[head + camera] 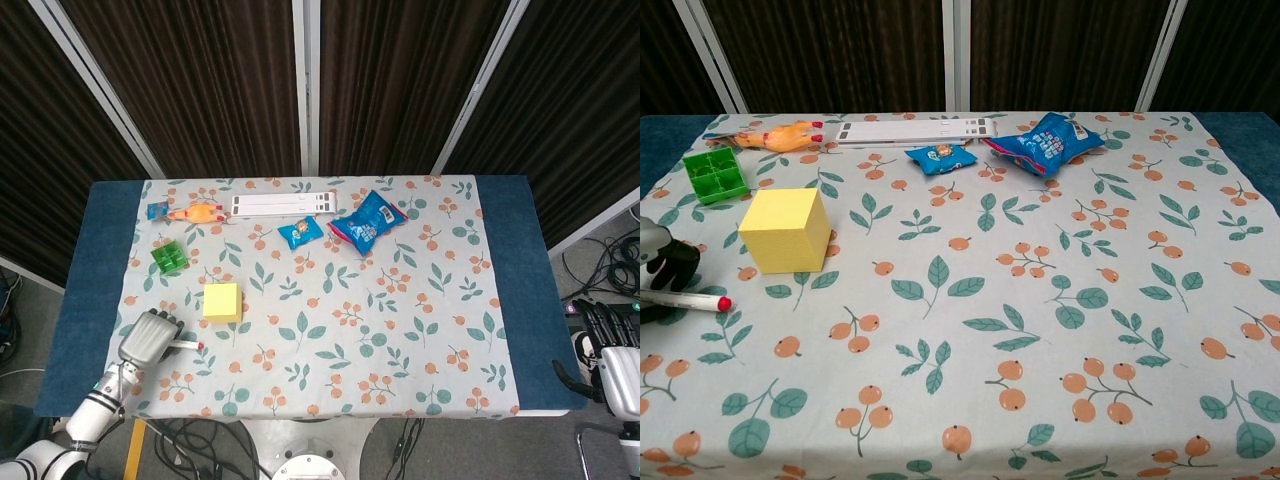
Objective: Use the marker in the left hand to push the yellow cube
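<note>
The yellow cube (222,301) (786,230) stands on the flowered tablecloth, left of centre. My left hand (146,339) (660,265) is near the table's left front corner, a little in front and to the left of the cube. It grips a white marker (184,346) (690,301) with a red cap. The marker lies almost level, its red tip pointing right, a short way clear of the cube's front face. My right hand (608,345) hangs off the table's right edge, holding nothing, fingers slightly apart.
A green block (168,258) lies behind the cube on the left. Along the back edge are a rubber chicken (195,213), a white flat bar (282,204), a small blue snack packet (299,232) and a larger blue bag (367,221).
</note>
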Action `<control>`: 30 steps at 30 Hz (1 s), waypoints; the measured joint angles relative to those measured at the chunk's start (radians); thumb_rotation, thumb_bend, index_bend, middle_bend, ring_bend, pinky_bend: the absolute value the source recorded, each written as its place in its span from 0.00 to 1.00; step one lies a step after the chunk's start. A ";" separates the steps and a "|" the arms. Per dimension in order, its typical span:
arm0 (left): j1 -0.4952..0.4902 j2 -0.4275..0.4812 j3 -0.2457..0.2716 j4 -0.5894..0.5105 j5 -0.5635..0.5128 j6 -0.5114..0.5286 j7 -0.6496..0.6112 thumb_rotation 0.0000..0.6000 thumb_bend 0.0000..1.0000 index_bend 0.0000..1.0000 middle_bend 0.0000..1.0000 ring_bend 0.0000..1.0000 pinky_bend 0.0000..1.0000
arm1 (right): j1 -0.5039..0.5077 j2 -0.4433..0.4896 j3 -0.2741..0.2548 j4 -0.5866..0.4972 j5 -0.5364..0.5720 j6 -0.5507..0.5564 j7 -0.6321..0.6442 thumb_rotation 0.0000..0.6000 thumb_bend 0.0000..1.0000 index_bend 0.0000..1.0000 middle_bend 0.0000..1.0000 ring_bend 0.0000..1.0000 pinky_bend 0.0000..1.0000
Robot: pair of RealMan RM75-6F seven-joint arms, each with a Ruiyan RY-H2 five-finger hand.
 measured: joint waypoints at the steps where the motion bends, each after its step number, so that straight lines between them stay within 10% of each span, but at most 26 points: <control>1: -0.001 0.004 -0.002 -0.003 -0.002 0.001 -0.010 1.00 0.34 0.71 0.72 0.53 0.57 | 0.000 0.000 0.000 0.000 0.000 0.000 0.000 0.91 0.20 0.00 0.08 0.00 0.00; 30: -0.142 0.008 -0.109 0.000 -0.163 -0.196 -0.095 1.00 0.35 0.71 0.72 0.53 0.57 | -0.009 0.016 0.009 -0.001 0.007 0.019 0.000 0.91 0.20 0.00 0.09 0.00 0.00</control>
